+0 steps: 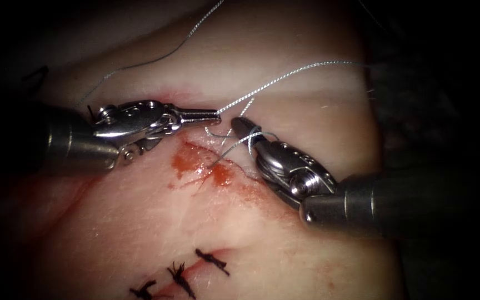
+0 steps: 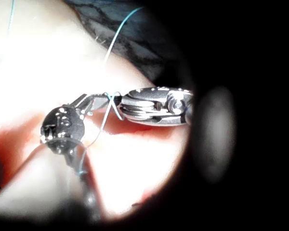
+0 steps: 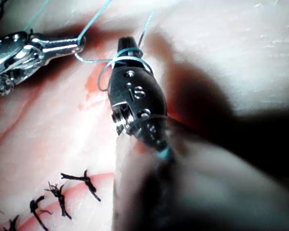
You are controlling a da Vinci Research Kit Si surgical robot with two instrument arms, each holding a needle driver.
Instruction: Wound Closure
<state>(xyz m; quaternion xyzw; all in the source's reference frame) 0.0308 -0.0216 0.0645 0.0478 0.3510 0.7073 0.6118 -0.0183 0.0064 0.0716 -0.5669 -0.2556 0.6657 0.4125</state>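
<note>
The thread (image 1: 284, 75) is one pale strand: it runs from the tip of the left hand (image 1: 216, 115) up toward two o'clock, and it is wound around the narrow tip of the right hand (image 1: 239, 121), with a short piece dropping from there to the red fluid (image 1: 218, 173) on the tissue (image 1: 306, 105). A second stretch of thread climbs from near the left hand's body toward twelve o'clock. The left hand, coming in from nine o'clock, has its jaws closed on the thread at their very tip. The right hand, coming in from four o'clock, has its jaws pressed together with loops of thread (image 3: 127, 55) around them; the right wrist view shows about two turns on it, and the left hand (image 3: 77, 45) just beside it at ten o'clock. The two tips sit close together over the upper end of the cut (image 1: 195, 153). Three dark finished stitches (image 1: 212, 260) lie at six o'clock, well apart from the hands. I cannot make out the needle.
</note>
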